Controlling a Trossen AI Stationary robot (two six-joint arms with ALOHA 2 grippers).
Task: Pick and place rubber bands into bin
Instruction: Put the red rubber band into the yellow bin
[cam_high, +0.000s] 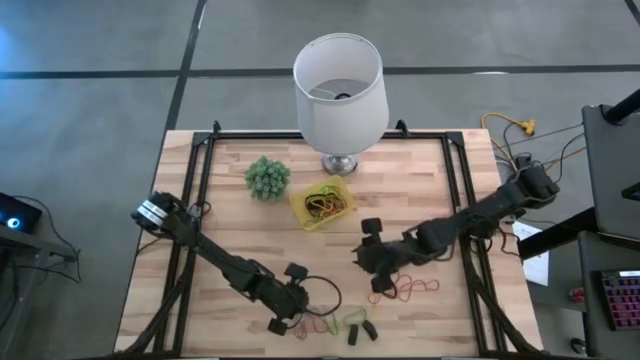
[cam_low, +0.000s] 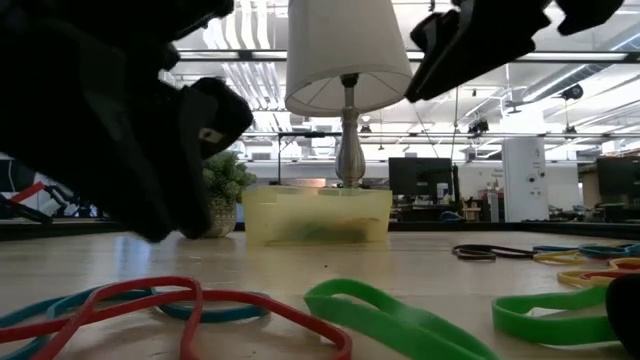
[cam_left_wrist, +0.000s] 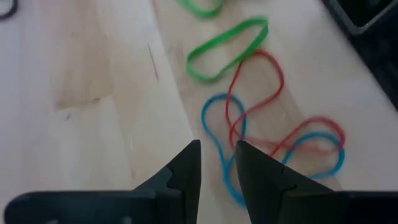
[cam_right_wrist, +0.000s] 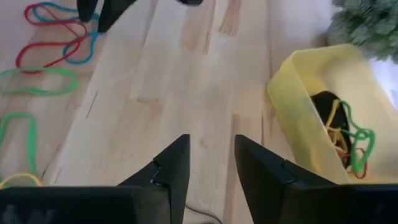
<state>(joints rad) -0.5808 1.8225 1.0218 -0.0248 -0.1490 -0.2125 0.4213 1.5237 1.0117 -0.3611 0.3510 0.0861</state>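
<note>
- The left tool (cam_left_wrist: 217, 171) is low over the wooden surface (cam_high: 240, 230), near its front edge; its fingers stand a little apart, with nothing between them.
- Just ahead of it lie a blue rubber band (cam_left_wrist: 217, 134), a red rubber band (cam_left_wrist: 264, 99) and a green rubber band (cam_left_wrist: 227, 46), tangled or touching.
- The right tool (cam_right_wrist: 211, 165) is also a little apart and empty, in front of the yellow bin (cam_high: 300, 212).
- The bin holds several rubber bands (cam_right_wrist: 348, 134) and stands beside the white lamp (cam_high: 340, 85) and the green ball plant (cam_high: 267, 177).

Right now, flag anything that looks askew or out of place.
The bin sits skewed, corner-on to the table edges. Loose rubber bands lie scattered near the right claw and the left claw. Nothing looks spilled or damaged.
</note>
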